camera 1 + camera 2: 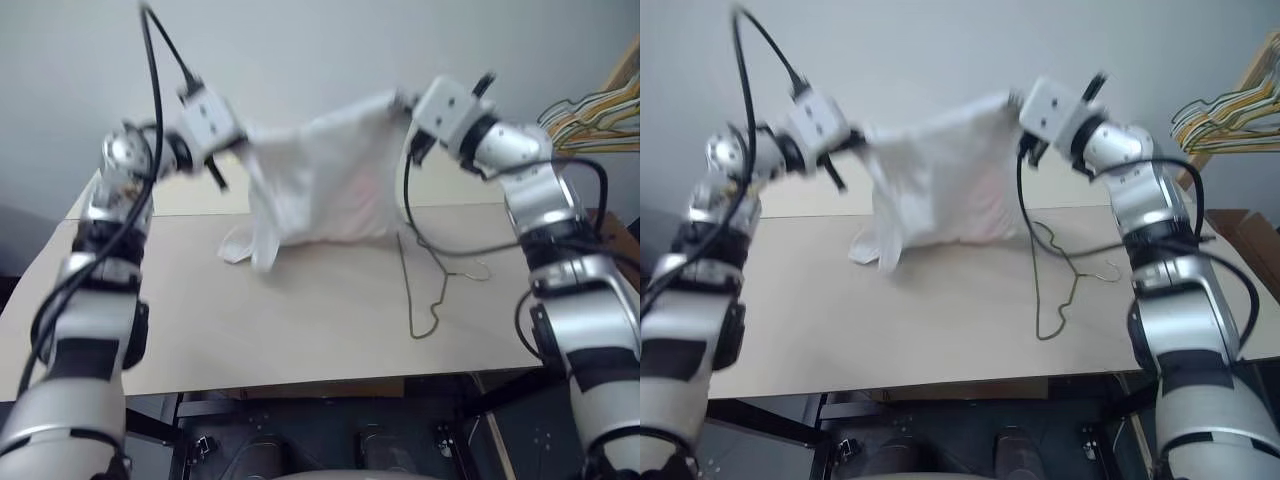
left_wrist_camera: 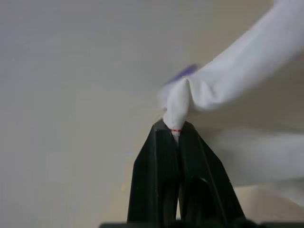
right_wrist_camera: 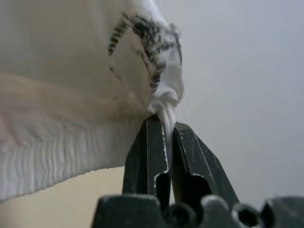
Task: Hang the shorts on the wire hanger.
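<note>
The white shorts (image 1: 320, 180) hang stretched in the air between my two raised arms, their lower part trailing onto the table. My left gripper (image 2: 175, 129) is shut on one corner of the cloth. At the other corner, where dark marks show, my right gripper (image 3: 166, 122) is shut on the fabric. In the head views the left gripper (image 1: 245, 135) and right gripper (image 1: 405, 102) are held high above the far half of the table. The thin wire hanger (image 1: 425, 290) lies flat on the table, right of centre, below the right gripper.
The beige table (image 1: 250, 320) extends toward me, with its front edge near the bottom. A bunch of yellow-green hangers (image 1: 590, 115) hangs on a wooden rack at far right. A plain wall stands behind. A black cable droops from my right arm over the wire hanger.
</note>
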Motion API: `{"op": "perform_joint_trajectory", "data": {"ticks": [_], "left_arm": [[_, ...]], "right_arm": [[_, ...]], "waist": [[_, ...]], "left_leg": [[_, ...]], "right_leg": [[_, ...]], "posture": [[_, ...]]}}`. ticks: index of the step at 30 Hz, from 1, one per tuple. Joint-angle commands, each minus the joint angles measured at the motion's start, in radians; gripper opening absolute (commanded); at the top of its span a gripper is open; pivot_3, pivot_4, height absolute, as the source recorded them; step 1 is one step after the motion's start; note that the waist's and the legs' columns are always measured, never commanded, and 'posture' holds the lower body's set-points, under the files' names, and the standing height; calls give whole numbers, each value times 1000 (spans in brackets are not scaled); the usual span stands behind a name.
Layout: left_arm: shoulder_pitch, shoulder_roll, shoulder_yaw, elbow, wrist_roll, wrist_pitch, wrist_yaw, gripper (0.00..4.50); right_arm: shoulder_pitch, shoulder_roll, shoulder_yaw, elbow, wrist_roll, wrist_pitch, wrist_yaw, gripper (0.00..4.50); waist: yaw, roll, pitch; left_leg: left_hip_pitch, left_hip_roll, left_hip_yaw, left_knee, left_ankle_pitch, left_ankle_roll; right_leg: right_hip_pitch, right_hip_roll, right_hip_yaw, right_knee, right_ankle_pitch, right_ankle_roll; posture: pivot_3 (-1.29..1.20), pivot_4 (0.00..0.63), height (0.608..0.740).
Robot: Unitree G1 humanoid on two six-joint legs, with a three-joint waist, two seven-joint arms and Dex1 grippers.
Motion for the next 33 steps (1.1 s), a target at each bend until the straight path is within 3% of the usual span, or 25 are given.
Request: {"op": "perform_joint_trajectory", "data": {"ticks": [1,4,7,11,13,14,19,26,33], "left_arm": [[-146,-8,-35,155,164,-69,480,14],[-243,4,-24,212,215,-129,742,14],[-275,29,-1,225,203,-270,750,14],[-182,32,59,203,54,-494,355,14],[-84,34,66,168,-25,-568,119,14],[-34,37,68,149,-54,-588,35,14],[361,89,79,-156,-329,-499,-457,14],[814,263,68,-601,-465,-215,-762,14],[1000,444,80,-882,-537,45,-963,14]], "right_arm": [[-122,27,-15,142,-105,-105,-392,0],[-164,38,-39,188,-135,-229,-630,0],[-148,27,-33,205,-161,-318,-727,0],[-37,3,5,206,-165,-440,-598,0],[41,-15,26,188,-168,-504,-524,0],[80,-20,33,180,-155,-534,-457,0],[312,-32,71,121,-116,-660,-205,0],[530,-57,107,-2,-101,-740,21,0],[642,-139,130,-148,-180,-762,121,0]], "waist": [[-2,0,0],[-11,0,0],[-21,0,0],[-24,0,0],[-26,1,0],[-29,1,0],[-85,1,0],[-160,1,0],[-127,1,0]], "left_leg": [[-2,-2,1,-2,0,0],[-15,-7,2,-5,-1,0],[-21,-11,2,-5,-1,1],[-15,-11,11,-6,-2,2],[1,-9,11,-8,-3,6],[10,-9,12,-8,-9,16],[19,-9,13,0,-11,20],[19,-8,3,3,-13,24],[31,-3,3,4,-12,26]], "right_leg": [[-4,-2,2,0,0,0],[-20,-7,6,-1,1,4],[-25,-9,7,-2,1,7],[-13,-8,5,-10,0,11],[8,-7,2,-20,0,11],[17,-7,2,-21,0,12],[27,-8,6,-19,3,16],[28,-8,13,-16,9,19],[38,-7,13,-18,10,18]], "posture": [[-43,0,740],[-43,0,740],[-49,0,740],[-49,0,740],[-51,0,740],[-57,0,740],[-73,0,740],[-57,0,740],[-54,0,740]]}}
